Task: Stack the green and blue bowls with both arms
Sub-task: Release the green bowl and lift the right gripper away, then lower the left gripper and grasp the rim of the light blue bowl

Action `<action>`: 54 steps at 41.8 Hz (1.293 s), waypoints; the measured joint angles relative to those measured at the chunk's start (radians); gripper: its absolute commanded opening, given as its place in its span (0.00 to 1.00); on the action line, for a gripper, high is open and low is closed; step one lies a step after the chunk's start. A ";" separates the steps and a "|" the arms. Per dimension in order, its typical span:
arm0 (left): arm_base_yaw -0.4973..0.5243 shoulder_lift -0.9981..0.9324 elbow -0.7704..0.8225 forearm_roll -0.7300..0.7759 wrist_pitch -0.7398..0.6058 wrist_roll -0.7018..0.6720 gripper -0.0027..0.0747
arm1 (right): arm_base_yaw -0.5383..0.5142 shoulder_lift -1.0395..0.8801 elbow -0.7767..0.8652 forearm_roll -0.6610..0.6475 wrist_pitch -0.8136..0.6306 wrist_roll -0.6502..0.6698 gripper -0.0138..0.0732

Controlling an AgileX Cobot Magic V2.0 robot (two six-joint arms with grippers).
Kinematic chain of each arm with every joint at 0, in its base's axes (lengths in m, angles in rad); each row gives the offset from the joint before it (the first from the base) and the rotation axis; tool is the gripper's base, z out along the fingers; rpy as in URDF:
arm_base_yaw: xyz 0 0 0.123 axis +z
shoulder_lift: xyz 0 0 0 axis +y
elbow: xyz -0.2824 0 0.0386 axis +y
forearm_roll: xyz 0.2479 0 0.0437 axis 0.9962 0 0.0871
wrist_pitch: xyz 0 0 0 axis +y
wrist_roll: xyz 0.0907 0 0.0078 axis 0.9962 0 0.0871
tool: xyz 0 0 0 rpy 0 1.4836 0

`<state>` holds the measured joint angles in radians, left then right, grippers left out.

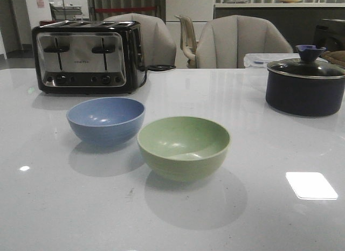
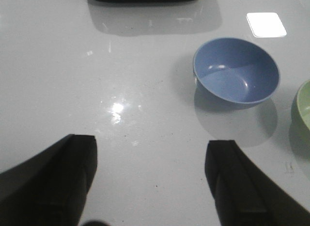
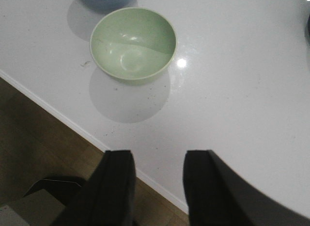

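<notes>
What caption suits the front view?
Blue bowl and green bowl side by side, unstacked, before a toaster.

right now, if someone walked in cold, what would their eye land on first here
Two empty bowls sit side by side mid-table: the blue bowl to the left and farther back, the green bowl nearer the front edge. Behind them stands a shiny toaster; a dark lidded pot sits far right.

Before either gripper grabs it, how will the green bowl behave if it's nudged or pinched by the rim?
The green bowl looks rigid and smooth, so a rim pinch should hold. On the glossy table it would probably slide rather than tip. It is empty, so likely light.
</notes>
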<state>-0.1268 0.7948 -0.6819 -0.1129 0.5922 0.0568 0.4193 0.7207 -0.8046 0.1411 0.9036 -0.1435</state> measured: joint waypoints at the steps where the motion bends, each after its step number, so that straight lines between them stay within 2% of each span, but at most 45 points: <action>1: -0.009 0.009 0.000 0.000 -0.002 0.000 0.72 | 0.000 -0.012 0.002 0.000 0.006 0.000 0.59; 9: -0.094 0.121 -0.047 0.002 -0.008 0.032 0.72 | 0.000 -0.066 0.004 0.000 0.026 0.000 0.59; 19: -0.167 0.333 -0.194 0.002 -0.026 0.045 0.72 | 0.000 -0.065 0.004 0.000 0.030 0.000 0.59; 41: -0.168 0.921 -0.559 0.020 -0.041 0.045 0.72 | 0.000 -0.065 0.004 0.000 0.032 0.000 0.59; 54: -0.168 1.142 -0.631 0.020 -0.142 0.045 0.71 | 0.000 -0.065 0.004 0.000 0.032 0.000 0.59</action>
<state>-0.2948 1.9366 -1.3131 -0.0929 0.4497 0.1023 0.4193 0.6553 -0.8006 0.1411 0.9351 -0.1435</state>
